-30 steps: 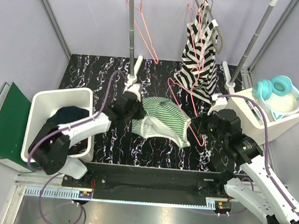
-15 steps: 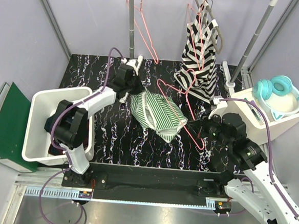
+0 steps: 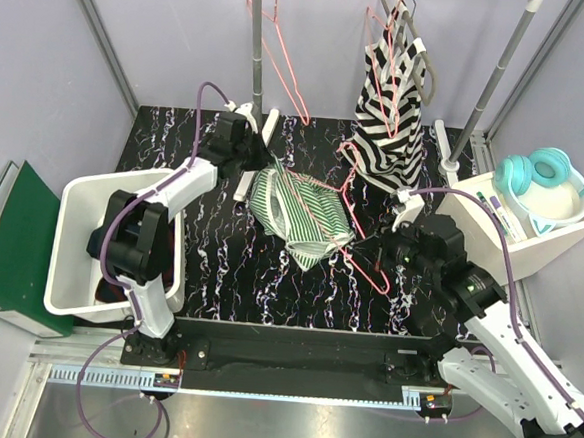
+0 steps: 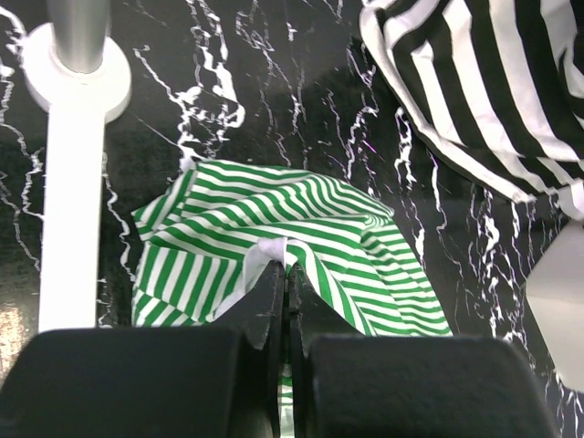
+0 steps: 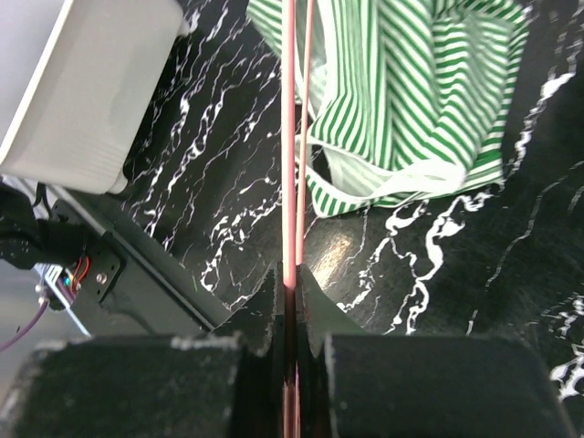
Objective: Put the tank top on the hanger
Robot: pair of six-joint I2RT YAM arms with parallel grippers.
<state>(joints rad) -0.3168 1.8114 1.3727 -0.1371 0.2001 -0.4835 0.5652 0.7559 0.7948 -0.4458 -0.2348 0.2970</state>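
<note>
The green-and-white striped tank top [image 3: 297,214] hangs bunched over the black marble table, held up at its back-left corner. My left gripper [image 3: 255,168] is shut on its white trim; the left wrist view shows my left gripper [image 4: 285,270] pinching the tank top [image 4: 310,228]. My right gripper [image 3: 375,251] is shut on the salmon-pink wire hanger [image 3: 354,211], which runs up and left across the top to near its back-left corner. In the right wrist view my right gripper [image 5: 290,274] clamps the hanger [image 5: 290,137], whose wires lie across the tank top [image 5: 429,91]. How far the hanger is inside is hidden.
A white bin [image 3: 82,204] stands at the left, a green folder [image 3: 10,244] beside it. The rack at the back holds spare pink hangers [image 3: 284,53] and a black-and-white striped garment [image 3: 390,111]. Its white foot [image 4: 73,182] lies near my left gripper. A white box with teal headphones [image 3: 545,182] sits right.
My left gripper has moved from the table's middle to the back left, dragging the tank top up and back. My right gripper has moved the hanger left, further across the top.
</note>
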